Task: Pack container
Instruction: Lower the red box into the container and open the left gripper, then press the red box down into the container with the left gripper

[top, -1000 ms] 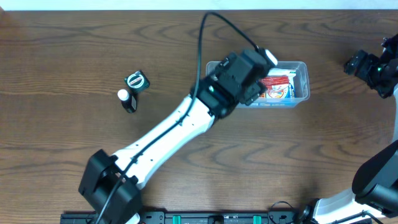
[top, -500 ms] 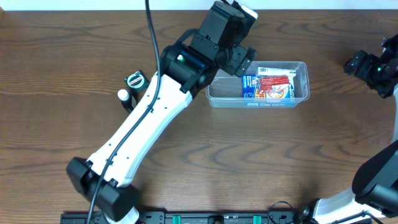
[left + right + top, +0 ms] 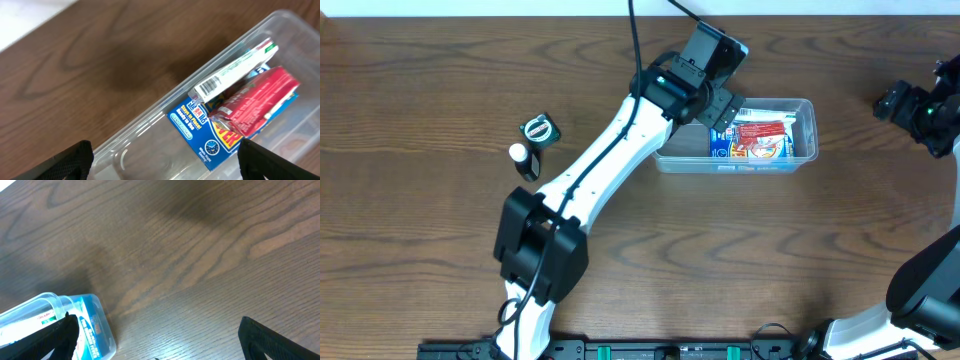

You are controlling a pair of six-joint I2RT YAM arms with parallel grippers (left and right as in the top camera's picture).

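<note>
The clear plastic container (image 3: 803,108) sits right of the table's middle and holds a blue packet (image 3: 200,131), a red packet (image 3: 260,97) and a white packet (image 3: 235,70). My left gripper (image 3: 712,98) is open and empty above the container's left end; its fingertips frame the container's bare left part (image 3: 150,155). My right gripper (image 3: 898,103) is open and empty at the table's right edge, apart from the container, whose corner shows in the right wrist view (image 3: 95,325).
A small black bottle with a white cap (image 3: 524,160) and a small dark packet with a round green mark (image 3: 540,130) lie on the wood table at the left.
My left arm swung away from over the container toward the table's back, then came back over the container's left end. The right arm has not moved.
</note>
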